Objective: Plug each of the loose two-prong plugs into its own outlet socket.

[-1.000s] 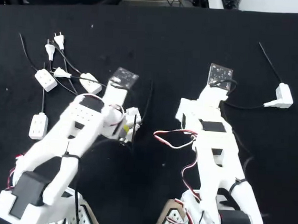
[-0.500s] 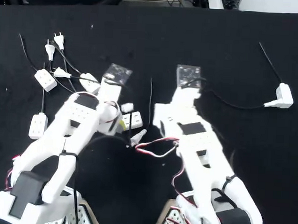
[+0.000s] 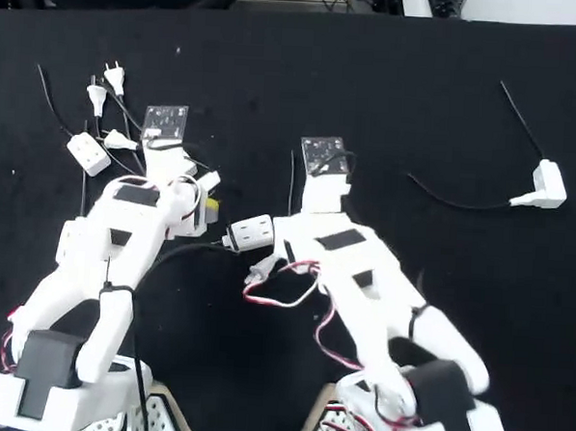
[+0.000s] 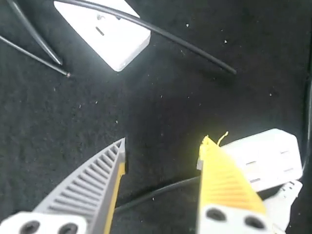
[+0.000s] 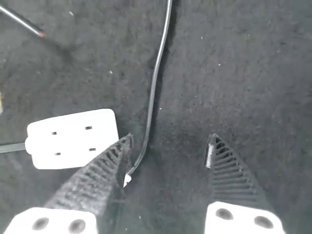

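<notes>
I had the left gripper (image 4: 163, 151) spread wide above the black bench (image 3: 392, 76), with nothing between its fingers. A white outlet block (image 3: 251, 231) lay just beside its yellow-faced finger (image 4: 222, 170), and a black cable (image 4: 156, 195) crossed the bench beneath the gripper. The right gripper (image 5: 169, 142) was spread as well and held nothing. The same outlet block lay just beside one of its fingers, and a thin cord (image 5: 157, 73) ran between them, close to that finger. From overhead, the block sat between the two arms. A second outlet block (image 4: 105, 31) lay farther out from the left gripper. A loose plug (image 3: 115, 72) and a second loose plug (image 3: 96, 94) lay unplugged near the far left corner, well apart from both grippers. An outlet block with a plug (image 3: 546, 184) in it lay alone at the far right.
</notes>
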Controlling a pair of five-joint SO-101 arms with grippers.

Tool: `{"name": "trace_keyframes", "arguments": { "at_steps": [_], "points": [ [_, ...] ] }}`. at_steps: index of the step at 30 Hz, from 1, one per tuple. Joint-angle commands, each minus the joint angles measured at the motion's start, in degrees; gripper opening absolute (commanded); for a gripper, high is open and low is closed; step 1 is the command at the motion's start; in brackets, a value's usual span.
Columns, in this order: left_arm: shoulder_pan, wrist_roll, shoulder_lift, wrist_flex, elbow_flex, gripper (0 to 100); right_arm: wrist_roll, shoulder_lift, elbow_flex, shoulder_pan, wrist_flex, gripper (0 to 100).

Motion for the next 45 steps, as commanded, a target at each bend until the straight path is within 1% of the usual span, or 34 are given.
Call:
{"name": "trace_keyframes", "arguments": {
  "at_steps": [1,7,12,17,18,21,22,23,25,26,31,36,40,42,45],
  "points": [
    [-0.66,1.05,-1.58,-2.20,0.04,24,-0.70,0.92,-4.35,-0.97,0.53,22.2],
    [-0.66,1.05,-1.93,-2.29,0.04,24,-0.35,3.30,-5.58,-1.93,0.70,22.2],
    [-0.66,0.79,-2.11,-2.20,0.13,24,-0.35,8.57,-12.09,-1.93,7.65,22.2],
    [-0.66,0.79,-2.11,-2.11,0.13,24,-0.18,16.22,-20.88,-1.93,16.70,21.2],
    [-0.66,0.79,-2.20,-2.02,0.13,24,-0.18,17.63,-22.20,-1.93,18.02,18.7],
    [-0.84,0.79,-2.20,-2.02,0.13,24,-0.09,20.44,-24.92,-1.49,19.87,3.1],
    [-0.92,0.79,-2.20,-2.02,0.04,24,-0.09,20.70,-25.10,-0.97,19.96,0.5],
    [-0.92,0.79,-2.20,-2.02,0.04,24,-0.09,20.44,-24.92,-0.35,19.96,2.9],
    [-1.10,0.79,-2.20,-1.93,0.04,24,-0.18,18.68,-24.31,1.49,20.04,0.7],
    [-1.10,0.79,-2.20,-1.93,0.04,24,-0.18,17.10,-23.60,2.46,20.04,1.1],
    [-1.10,0.79,-2.20,-2.29,0.04,24,0.09,3.91,-18.24,7.12,20.04,1.0],
    [-1.10,1.05,-2.20,-2.29,0.04,24,8.35,-7.78,-16.48,13.89,22.86,1.1],
    [-1.01,1.05,-2.20,-2.29,0.04,24,12.66,-8.57,-13.05,15.65,24.09,1.9],
    [-0.92,1.05,-2.20,-2.29,0.04,24,16.00,-7.52,-10.42,15.38,24.09,7.7],
    [-0.75,1.05,-2.20,-2.29,0.04,24,18.37,-6.11,-8.84,15.56,24.09,21.6]
  ]
}}
